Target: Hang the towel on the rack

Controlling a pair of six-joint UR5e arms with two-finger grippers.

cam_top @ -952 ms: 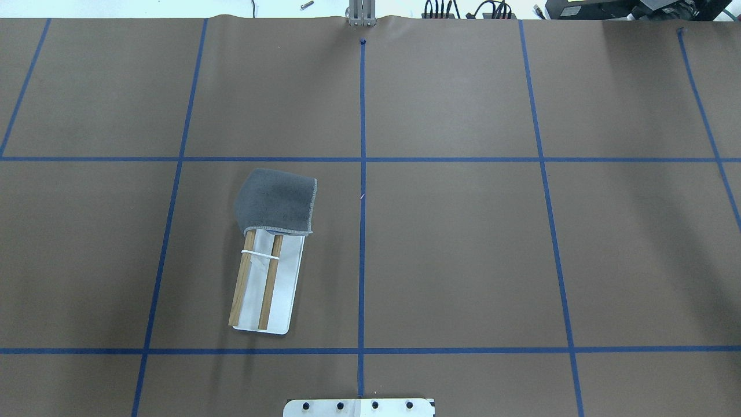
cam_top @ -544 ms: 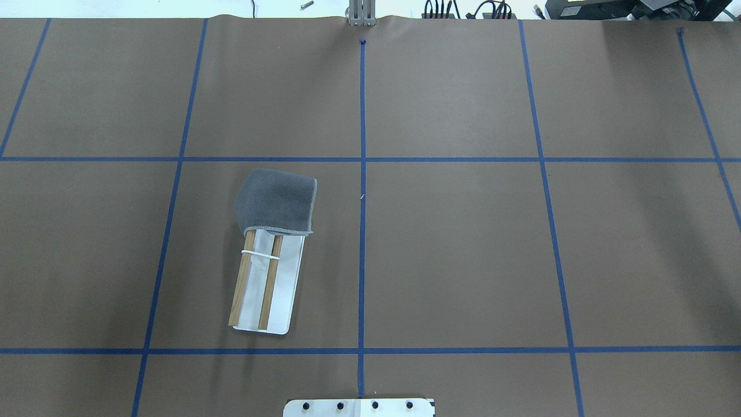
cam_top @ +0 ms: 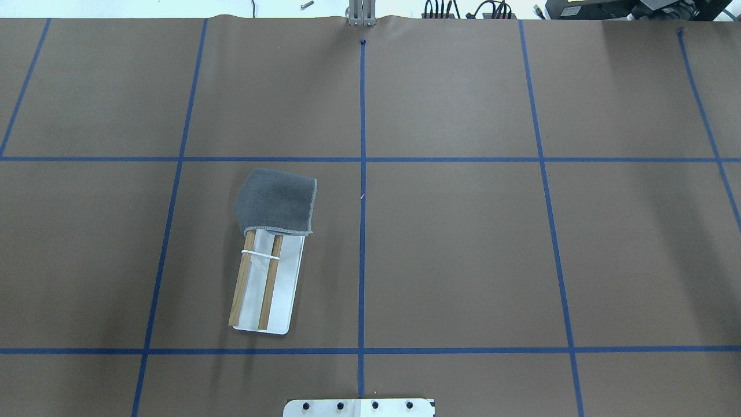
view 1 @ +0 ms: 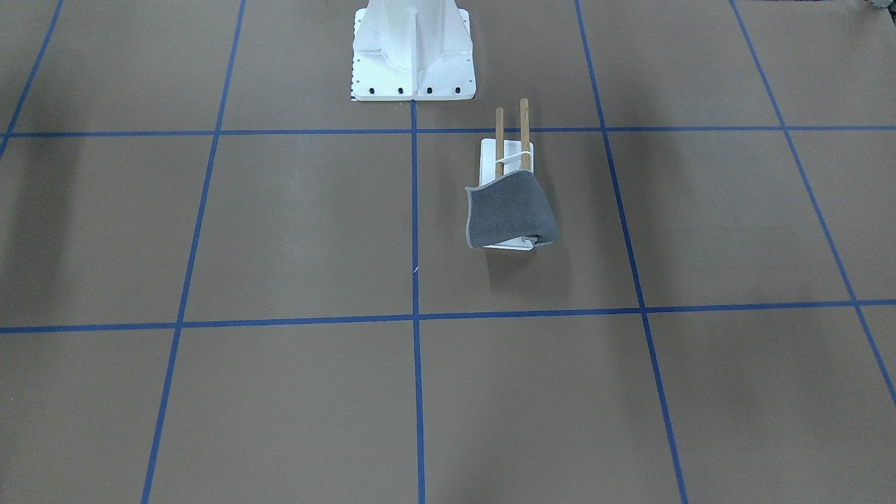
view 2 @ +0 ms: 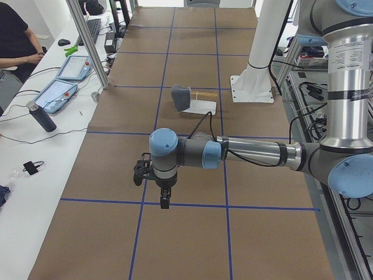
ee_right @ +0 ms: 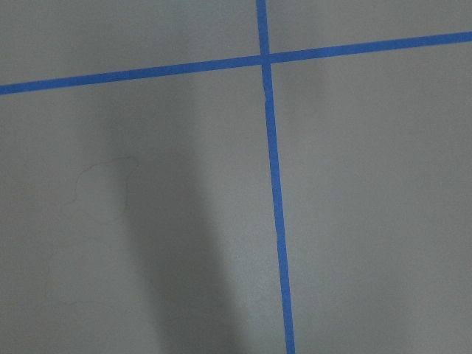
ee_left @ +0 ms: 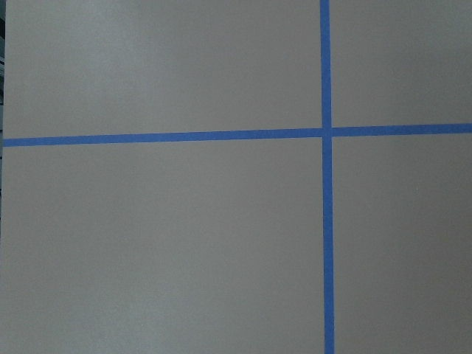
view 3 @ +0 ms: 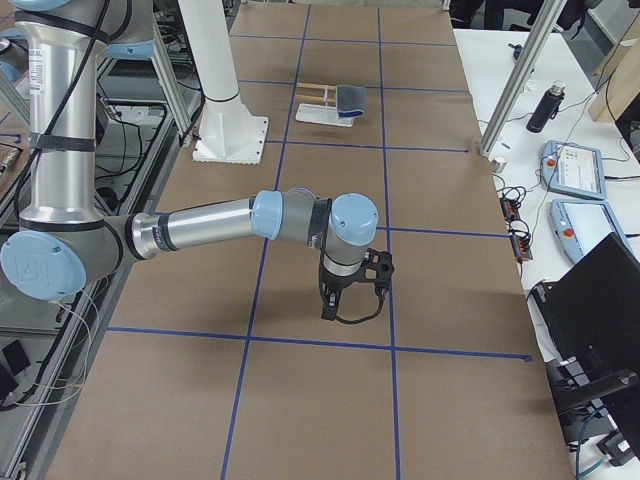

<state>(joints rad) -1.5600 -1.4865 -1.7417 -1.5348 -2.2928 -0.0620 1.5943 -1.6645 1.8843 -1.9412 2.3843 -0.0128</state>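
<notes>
The dark grey towel [cam_top: 278, 200] hangs draped over the far end of the rack's [cam_top: 267, 286] two wooden dowels; it hangs down both sides in the front-facing view [view 1: 507, 213]. The rack [view 1: 524, 129] has a flat white base and a white band round the dowels. Neither gripper is near it. My left gripper [view 2: 165, 198] shows only in the exterior left view, pointing down above the table, far from the towel [view 2: 180, 96]. My right gripper [view 3: 330, 305] shows only in the exterior right view. I cannot tell whether either is open or shut. Both wrist views show only brown paper and blue tape.
The large white bolted pedestal [view 1: 413, 49] stands at the robot's side of the table. Blue tape lines grid the brown table cover [cam_top: 463, 260]. A side bench holds tablets [view 2: 55, 93] and a bottle [view 2: 41, 116], with a seated person [view 2: 14, 35].
</notes>
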